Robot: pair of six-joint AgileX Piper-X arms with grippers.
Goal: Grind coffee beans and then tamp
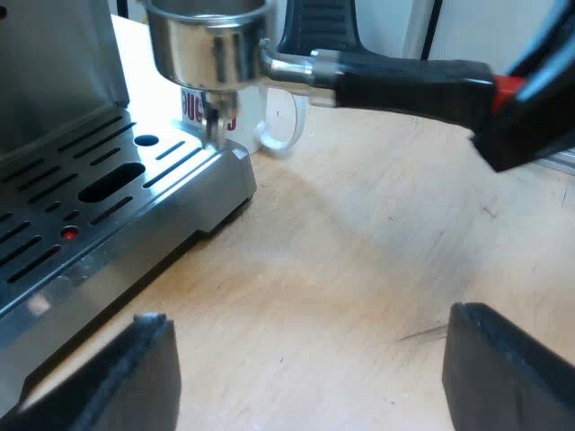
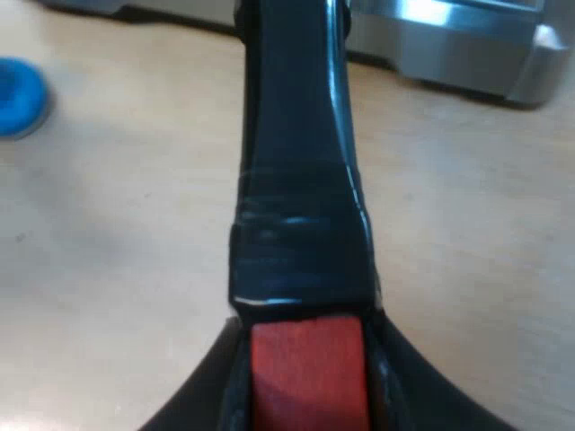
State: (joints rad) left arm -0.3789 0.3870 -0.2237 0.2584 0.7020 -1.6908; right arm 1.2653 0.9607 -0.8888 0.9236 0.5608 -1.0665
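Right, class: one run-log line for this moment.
right gripper: shut on holder | holder: over tray corner | left gripper: open, above table | mug: by tray | tamper: on table

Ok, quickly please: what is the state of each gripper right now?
Left gripper: open, holding nothing.
Right gripper: closed on the red handle end of the metal holder.

Only writing I can spot is some red lettering on the white mug [image 1: 250, 112], mostly hidden behind the metal holder [image 1: 211, 45], so I can't read it.
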